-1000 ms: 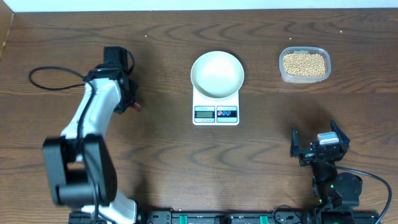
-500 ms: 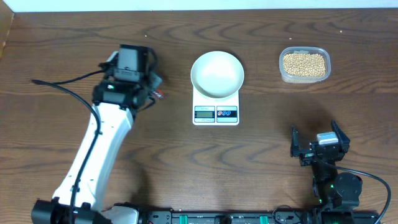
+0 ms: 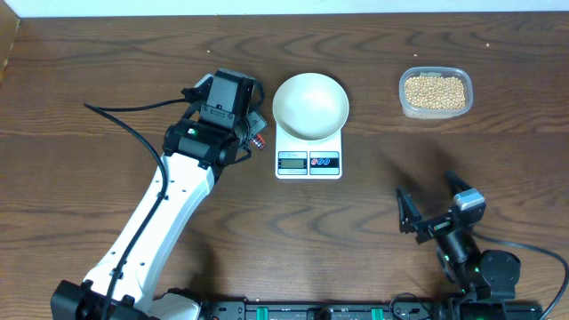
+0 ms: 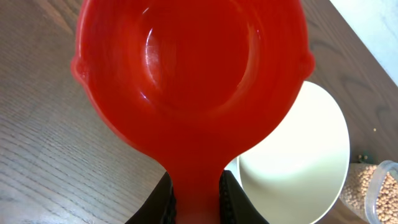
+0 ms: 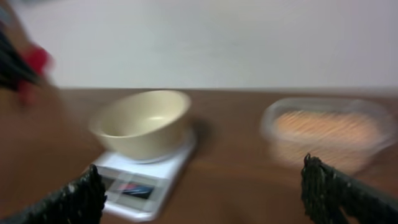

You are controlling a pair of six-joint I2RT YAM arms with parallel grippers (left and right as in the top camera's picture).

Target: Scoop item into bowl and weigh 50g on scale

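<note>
A red scoop (image 4: 189, 68) is held by its handle in my left gripper (image 4: 198, 186), which is shut on it. The scoop's cup looks empty. In the overhead view the left gripper (image 3: 252, 133) sits just left of the cream bowl (image 3: 310, 105), and only a red sliver of the scoop shows. The bowl stands empty on the white scale (image 3: 308, 162). The tan beans (image 3: 435, 91) lie in a clear tub at the back right. My right gripper (image 3: 433, 203) is open with nothing in it, near the front right, facing the scale (image 5: 140, 180).
The clear plastic tub (image 3: 435, 111) stands on the dark wooden table (image 3: 356, 231), right of the scale. A black cable (image 3: 124, 116) trails left of the left arm. The right wrist view is blurred.
My left arm has swung right across the table with the scoop, from the far left to beside the bowl. The right gripper has shifted and turned a little to the left.
</note>
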